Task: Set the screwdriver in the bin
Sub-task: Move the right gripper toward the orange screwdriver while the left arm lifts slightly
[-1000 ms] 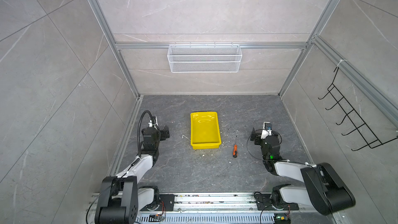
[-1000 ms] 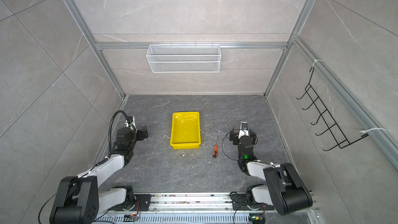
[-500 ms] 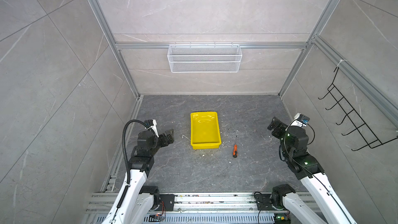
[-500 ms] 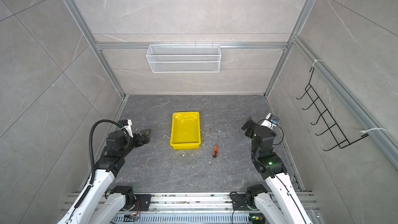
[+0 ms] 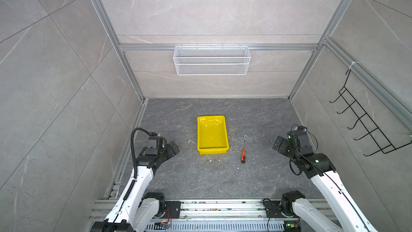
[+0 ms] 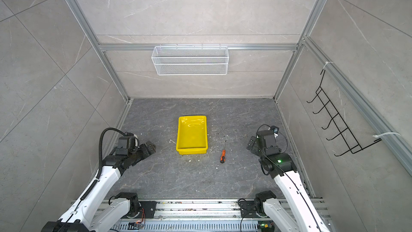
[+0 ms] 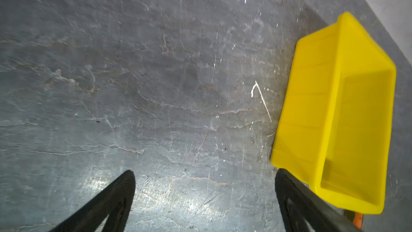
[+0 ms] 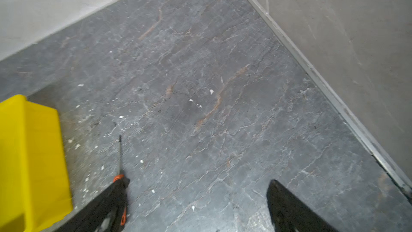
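In both top views the bin (image 5: 213, 151) (image 6: 191, 151) sits mid-worktop (image 5: 256, 112). The screwdriver (image 5: 243, 153) (image 6: 222, 155) lies flat just off its near right corner, not touching it, shaft toward the far edge. The left claw (image 5: 172, 149) and right claw (image 5: 279, 147) hover near the left and right edges, both spread wide and empty.

In the left wrist view the left claw (image 7: 204, 172) gapes over bare worktop, with the bin (image 7: 312, 108) beside one finger.

In the right wrist view the right claw (image 8: 198, 180) stands wide, and one finger partly hides the screwdriver (image 8: 120, 152).

No text, label, brand, number or sign can be read anywhere here.
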### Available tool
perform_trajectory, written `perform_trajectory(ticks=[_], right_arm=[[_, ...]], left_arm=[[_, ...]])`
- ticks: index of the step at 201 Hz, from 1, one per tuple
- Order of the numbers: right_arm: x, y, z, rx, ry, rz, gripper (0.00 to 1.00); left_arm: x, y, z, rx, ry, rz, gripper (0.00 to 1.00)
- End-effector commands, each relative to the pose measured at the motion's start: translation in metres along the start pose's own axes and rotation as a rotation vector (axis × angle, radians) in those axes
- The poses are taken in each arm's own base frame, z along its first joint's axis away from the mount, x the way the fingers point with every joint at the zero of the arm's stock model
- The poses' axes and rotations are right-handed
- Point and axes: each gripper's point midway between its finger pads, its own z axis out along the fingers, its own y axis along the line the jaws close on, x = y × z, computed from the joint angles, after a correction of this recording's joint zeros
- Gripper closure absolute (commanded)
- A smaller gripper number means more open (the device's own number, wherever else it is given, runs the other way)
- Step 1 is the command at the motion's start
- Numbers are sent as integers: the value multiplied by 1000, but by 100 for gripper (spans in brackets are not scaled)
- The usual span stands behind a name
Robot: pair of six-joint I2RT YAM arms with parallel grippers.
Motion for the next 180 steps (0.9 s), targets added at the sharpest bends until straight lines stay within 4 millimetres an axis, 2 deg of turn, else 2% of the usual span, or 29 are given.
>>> perform_trajectory(ticks=[1, 14, 23, 54, 73, 90, 102, 132, 141, 153, 161, 180], right_arm=[[9, 1, -14, -43, 41, -14, 4], [6, -5, -18, -15, 29, 1, 2], [8, -5, -21, -18, 44, 5, 1], [31, 14, -20, -132, 162, 20, 2], [45, 40, -12, -297, 183, 120, 5], [53, 46, -2, -329, 192, 225, 5], [59, 46, 5, -323, 213, 253, 5], [76, 52, 9, -320, 321, 264, 6], [81, 54, 10, -325, 346, 261, 6], [91, 53, 13, -317, 378, 255, 6], [97, 51, 18, -301, 399, 252, 7], [105, 56, 25, -291, 453, 264, 8]], left_arm=[[-14, 13, -19, -85, -75, -126, 0], [-8, 37, -26, -195, -100, -300, 1], [-9, 39, -28, -190, -116, -345, 1], [-36, -12, -18, 106, -189, -414, 3], [-37, -30, -2, 173, -204, -471, 3], [-40, -46, 2, 127, -281, -329, 3], [-41, -52, 6, 72, -350, -191, 9], [-24, -31, 40, 21, -393, -49, 17], [-23, -21, 40, 3, -406, -123, 16], [-31, -36, 36, 76, -455, -66, 16], [-34, -37, 38, 91, -484, -66, 15], [-36, -23, 47, 4, -482, -104, 14]])
